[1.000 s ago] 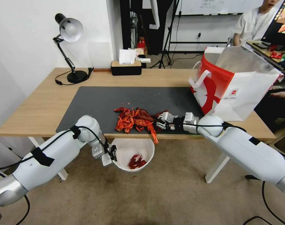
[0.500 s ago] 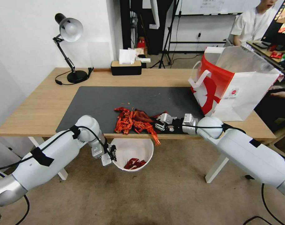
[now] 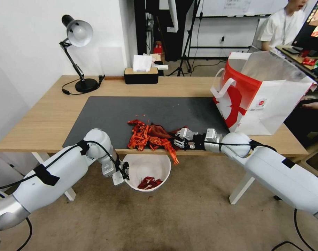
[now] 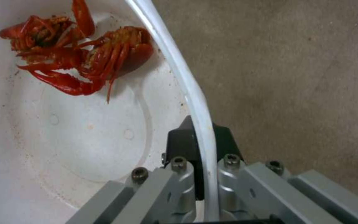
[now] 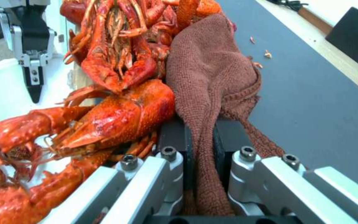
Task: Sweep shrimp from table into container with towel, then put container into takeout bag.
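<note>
Bare floor point(image 3: 186, 216) under a light-wood table point(image 3: 44, 118) with a dark grey mat point(image 3: 106, 115). Far left, black desk lamp point(image 3: 77, 52); behind the mat, a black tissue box point(image 3: 140, 75). Left claw point(image 3: 125, 173) below the table's front edge, pinched on the container point(image 3: 132, 165) rim; a few shrimp inside. Shrimp point(image 3: 145, 136) pile at the mat's near edge, one hanging over. Right claw point(image 3: 178, 138) just beside it, clamped on a brown towel point(image 5: 212, 71) pressed against the pile. Far right, takeout bag point(image 3: 270, 104) upright on the table, round logo too small to read.
</note>
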Tool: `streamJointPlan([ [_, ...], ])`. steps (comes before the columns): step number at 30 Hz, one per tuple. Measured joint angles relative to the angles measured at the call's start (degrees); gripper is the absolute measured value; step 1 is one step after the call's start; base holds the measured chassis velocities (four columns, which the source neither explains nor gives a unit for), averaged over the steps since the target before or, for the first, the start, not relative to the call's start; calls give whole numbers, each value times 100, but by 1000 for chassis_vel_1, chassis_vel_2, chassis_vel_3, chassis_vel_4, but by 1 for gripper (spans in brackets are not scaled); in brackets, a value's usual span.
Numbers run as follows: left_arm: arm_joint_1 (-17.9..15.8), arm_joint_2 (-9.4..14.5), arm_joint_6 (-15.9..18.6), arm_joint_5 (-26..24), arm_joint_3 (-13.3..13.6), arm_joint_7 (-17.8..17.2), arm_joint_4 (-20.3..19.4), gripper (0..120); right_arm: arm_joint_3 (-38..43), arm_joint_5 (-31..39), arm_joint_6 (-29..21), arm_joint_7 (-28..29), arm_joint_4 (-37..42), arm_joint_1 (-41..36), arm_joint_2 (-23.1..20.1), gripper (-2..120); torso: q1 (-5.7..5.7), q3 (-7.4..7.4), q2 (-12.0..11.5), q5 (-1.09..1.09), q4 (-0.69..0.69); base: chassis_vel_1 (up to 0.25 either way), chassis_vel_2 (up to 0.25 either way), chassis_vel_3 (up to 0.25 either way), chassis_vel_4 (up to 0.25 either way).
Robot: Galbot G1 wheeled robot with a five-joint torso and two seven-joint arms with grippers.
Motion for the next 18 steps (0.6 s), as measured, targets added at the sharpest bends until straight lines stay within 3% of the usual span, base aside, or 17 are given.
streamJointPlan([
  [18,26,0,69,-9,5,79,-74,0,196,-14,-172,179,343,-258,-113,7,0,0,0,0,0,0,0,0,0],
])
